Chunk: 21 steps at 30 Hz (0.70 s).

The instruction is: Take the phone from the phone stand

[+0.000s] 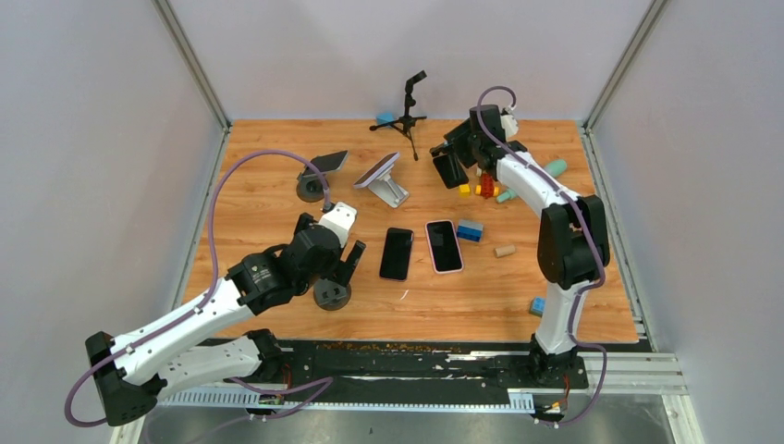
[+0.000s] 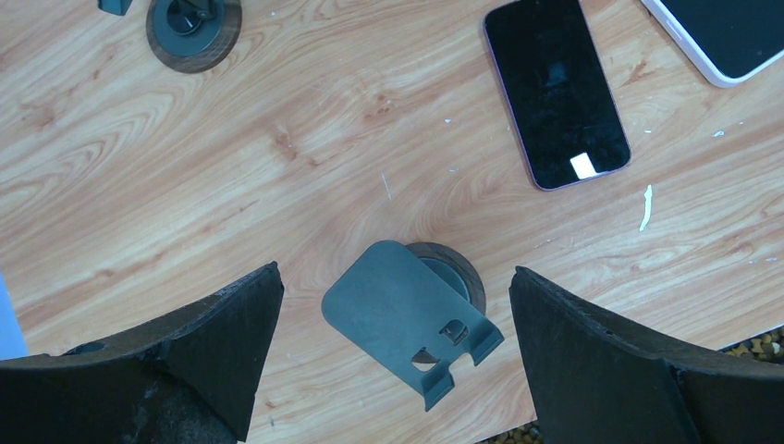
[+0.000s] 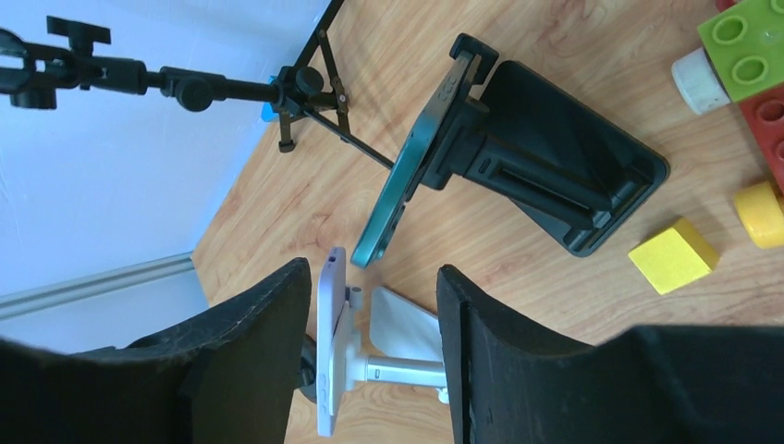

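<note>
Right gripper point(image 3: 373, 273) hovers just short of the black stand point(image 3: 555, 157), its jaws partly apart and gripping nothing. The teal phone point(image 3: 413, 157) leans on that stand, edge-on to the fingers. A yellow block point(image 3: 673, 256) lies beside the stand. Well away from it, the left gripper point(image 2: 396, 276) hangs spread wide over an empty round-based holder point(image 2: 407, 319).

Tripod point(image 1: 408, 106) at back; blue block point(image 1: 470, 230), poss. cork point(image 1: 504, 250) mid-table; yellow cube point(image 3: 673, 255) nr bricks point(image 3: 751, 51).

A teal-edged phone point(image 3: 404, 180) leans tilted against a black phone stand point(image 3: 564, 176). One end sits in the stand's hooked lip, and the stand's flat base rests on the wooden table point(image 3: 555, 37).
</note>
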Available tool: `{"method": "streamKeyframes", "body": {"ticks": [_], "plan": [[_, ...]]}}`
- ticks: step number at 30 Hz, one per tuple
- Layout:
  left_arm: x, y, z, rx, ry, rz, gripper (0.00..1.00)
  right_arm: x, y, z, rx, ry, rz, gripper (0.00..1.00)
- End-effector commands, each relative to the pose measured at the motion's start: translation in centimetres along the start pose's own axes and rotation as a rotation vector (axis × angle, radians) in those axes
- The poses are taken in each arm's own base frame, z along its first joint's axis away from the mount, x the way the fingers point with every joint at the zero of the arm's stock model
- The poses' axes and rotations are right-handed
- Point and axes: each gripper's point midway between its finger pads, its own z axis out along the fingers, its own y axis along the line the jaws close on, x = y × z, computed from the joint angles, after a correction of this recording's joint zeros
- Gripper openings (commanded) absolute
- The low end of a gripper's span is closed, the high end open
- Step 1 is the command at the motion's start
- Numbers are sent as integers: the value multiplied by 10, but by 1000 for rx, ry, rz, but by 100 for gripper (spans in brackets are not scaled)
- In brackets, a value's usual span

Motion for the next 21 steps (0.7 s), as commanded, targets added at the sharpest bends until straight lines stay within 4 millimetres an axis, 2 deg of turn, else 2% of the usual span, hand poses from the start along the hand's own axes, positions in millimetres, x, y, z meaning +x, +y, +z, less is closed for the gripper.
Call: {"method": "streamKeyframes", "body": {"ticks": [1, 7, 15, 21], "plan": [[-5, 4, -1, -18, -23, 8, 100, -17, 23, 9, -58, -27, 40, 53], [-2, 3, 2, -19, -10, 16, 100, -25, 26, 21, -67, -30, 44, 50], [-1, 3, 4, -26, 2, 24, 100, -23, 25, 26, -66, -12, 34, 39], [0, 3, 5, -29, 9, 27, 100, -19, 23, 29, -66, 5, 33, 37]]}}
